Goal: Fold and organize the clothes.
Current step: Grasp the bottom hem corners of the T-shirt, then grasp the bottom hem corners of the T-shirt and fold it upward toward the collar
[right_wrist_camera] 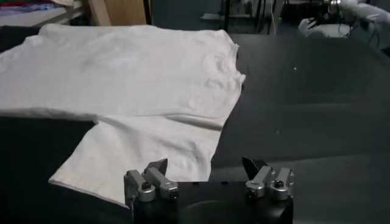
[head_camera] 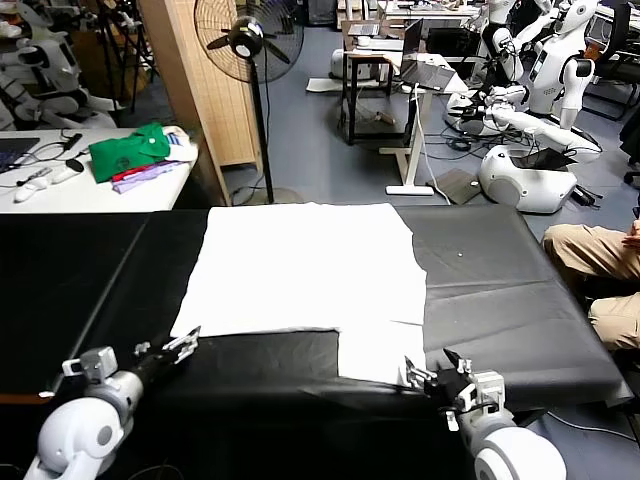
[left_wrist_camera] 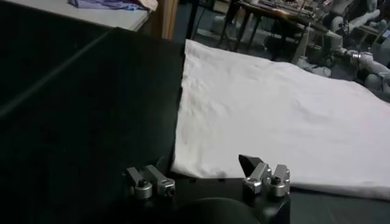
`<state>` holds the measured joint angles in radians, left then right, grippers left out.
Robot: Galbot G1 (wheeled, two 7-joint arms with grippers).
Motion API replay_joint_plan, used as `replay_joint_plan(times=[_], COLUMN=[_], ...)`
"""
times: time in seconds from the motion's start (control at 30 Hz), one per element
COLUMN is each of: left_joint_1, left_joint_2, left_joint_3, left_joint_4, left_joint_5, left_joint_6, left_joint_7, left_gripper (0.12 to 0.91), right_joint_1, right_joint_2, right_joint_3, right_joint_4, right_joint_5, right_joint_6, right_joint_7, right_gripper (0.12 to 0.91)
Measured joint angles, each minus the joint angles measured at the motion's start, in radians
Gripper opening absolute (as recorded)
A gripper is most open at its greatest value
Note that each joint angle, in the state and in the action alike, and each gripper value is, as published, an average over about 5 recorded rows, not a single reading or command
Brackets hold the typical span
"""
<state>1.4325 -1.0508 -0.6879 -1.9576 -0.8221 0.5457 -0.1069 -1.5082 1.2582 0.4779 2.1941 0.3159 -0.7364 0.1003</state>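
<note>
T-shirt (head_camera: 305, 265): a white short-sleeved cotton garment is laid flat, plain side up, on the black table cover (head_camera: 500, 290); it spans from the far edge toward the near edge, roughly centred.
Sleeve (head_camera: 375, 352): one short sleeve is seen projecting toward the near edge, just beside the right gripper.
Handling: the shirt is judged light, soft and limp; it is expected to drape and sag once lifted, and nothing fragile is presented.
Slip: the cotton is judged likely to slide easily on the smooth dark cover, so a drag is best avoided.
Hold points: the near left corner of the body and the hem of the projecting sleeve are judged the best pinch spots, since thin free edges are offered there.
Texture: a matte knit with faint soft wrinkles is shown; edges are straight, corners slightly rounded.
Left gripper (head_camera: 183, 346): its jaws are spread wide, nothing is held, and it is placed at the shirt's near left corner.
Right gripper (head_camera: 432, 375): its jaws are spread wide and empty, poised near the sleeve hem at the near edge.
Background: a green garment (head_camera: 130, 152) is left on a separate white table.
</note>
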Motion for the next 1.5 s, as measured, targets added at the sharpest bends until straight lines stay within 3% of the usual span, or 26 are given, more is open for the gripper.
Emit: replay_joint_plan(times=[0.27,0.37,0.63,0.73,0.9,1.13,1.3,1.5], left_joint_1=[-0.003,0.003,0.020,0.032,0.053,0.117,0.213,0.276], left_joint_2=[0.003,0.007,0.003,-0.004,-0.008,0.007,0.031,0.027], left_joint_3=[0.004,0.004,0.010,0.014,0.010,-0.030,-0.111,-0.196], left_joint_4=[0.032,0.043,0.044,0.027,-0.013,-0.115,-0.197,-0.238], left_joint_5=[0.000,0.001,0.026,0.027,0.027,0.006,-0.065,-0.088], left_joint_6=[-0.010,-0.017,-0.020,-0.022,-0.022,-0.017,-0.027,-0.088], left_joint_7=[-0.002,0.000,0.005,0.009,0.004,-0.038,-0.055,-0.059], left_gripper=[0.774,0.659,0.214,0.129,0.127,0.127,0.127,0.127], right_joint_1=[0.007,0.002,-0.018,-0.029,-0.056,-0.161,-0.218,-0.164], right_joint_2=[0.017,0.025,0.039,0.040,0.042,0.052,0.055,0.023], right_joint_3=[-0.017,-0.022,-0.019,-0.017,-0.010,0.033,0.058,0.065], right_joint_4=[-0.026,-0.030,-0.004,0.017,0.064,0.183,0.235,0.188], right_joint_5=[0.001,0.001,-0.008,-0.026,-0.051,-0.050,-0.047,-0.043], right_joint_6=[0.000,0.001,0.000,0.000,0.000,0.000,0.000,0.034], right_joint_7=[0.009,0.018,0.025,0.034,0.062,0.079,0.074,0.030], right_gripper=[0.769,0.652,0.239,0.140,0.121,0.121,0.121,0.121])
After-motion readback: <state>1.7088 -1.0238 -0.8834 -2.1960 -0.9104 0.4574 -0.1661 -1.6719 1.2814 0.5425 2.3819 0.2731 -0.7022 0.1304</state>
